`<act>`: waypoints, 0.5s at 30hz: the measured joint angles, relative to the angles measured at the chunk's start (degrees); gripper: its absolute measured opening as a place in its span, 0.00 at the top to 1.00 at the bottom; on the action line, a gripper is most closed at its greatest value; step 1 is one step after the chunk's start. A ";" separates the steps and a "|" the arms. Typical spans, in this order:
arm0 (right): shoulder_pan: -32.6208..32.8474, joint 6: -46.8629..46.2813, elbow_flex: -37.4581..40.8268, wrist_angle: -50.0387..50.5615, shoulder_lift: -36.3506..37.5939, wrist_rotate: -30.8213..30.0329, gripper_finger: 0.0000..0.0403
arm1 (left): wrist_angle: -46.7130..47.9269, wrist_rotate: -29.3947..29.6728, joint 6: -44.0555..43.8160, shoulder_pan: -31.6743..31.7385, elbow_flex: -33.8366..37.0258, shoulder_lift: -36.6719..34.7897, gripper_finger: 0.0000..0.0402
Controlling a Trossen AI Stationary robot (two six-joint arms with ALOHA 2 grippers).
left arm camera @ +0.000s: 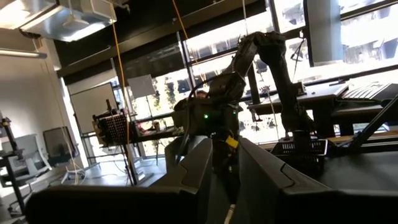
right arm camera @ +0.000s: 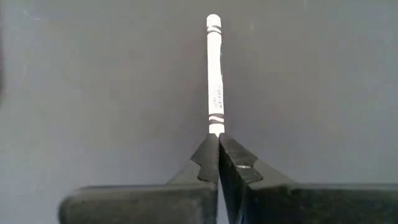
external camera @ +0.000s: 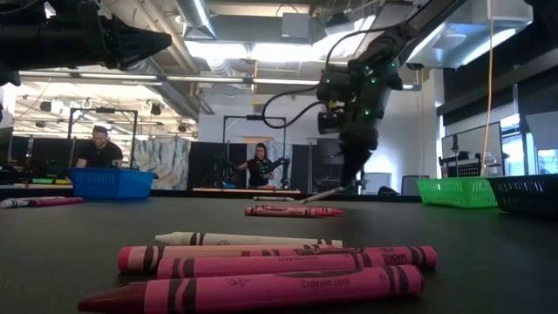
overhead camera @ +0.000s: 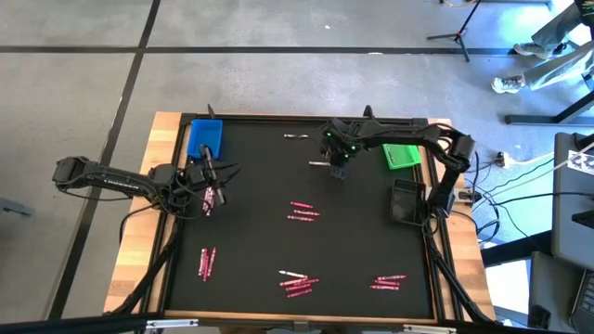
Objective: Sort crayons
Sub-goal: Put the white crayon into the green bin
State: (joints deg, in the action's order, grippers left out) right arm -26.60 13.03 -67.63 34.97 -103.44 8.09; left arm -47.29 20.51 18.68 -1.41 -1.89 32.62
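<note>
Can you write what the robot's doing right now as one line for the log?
right gripper: shut on white crayon tip, on mat | left gripper: by blue tray | green tray: waiting

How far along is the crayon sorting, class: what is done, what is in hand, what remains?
Done: cannot tell; neither the blue tray nor the green tray visibly holds crayons. In hand: the right pincer is shut on the end of a white crayon lying on the mat. The left pincer hangs near the blue tray. Left: pink crayon clusters lie scattered across the mat.
</note>
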 joint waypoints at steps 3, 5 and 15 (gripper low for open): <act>0.01 -3.63 0.00 -0.79 -0.41 0.48 0.96 | -0.07 0.00 -0.03 0.01 -0.01 0.00 0.82; 0.00 -4.61 0.02 -0.73 -0.44 0.49 0.93 | -0.32 0.00 -0.07 0.01 -0.01 0.00 0.82; 1.29 -5.65 -0.03 -9.91 -2.35 0.59 0.69 | -0.42 0.00 -0.07 0.02 0.00 0.00 0.82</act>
State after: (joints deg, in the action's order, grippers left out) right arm -25.30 7.38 -67.67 25.06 -105.79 8.69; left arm -47.70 20.51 18.61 -1.39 -1.89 32.62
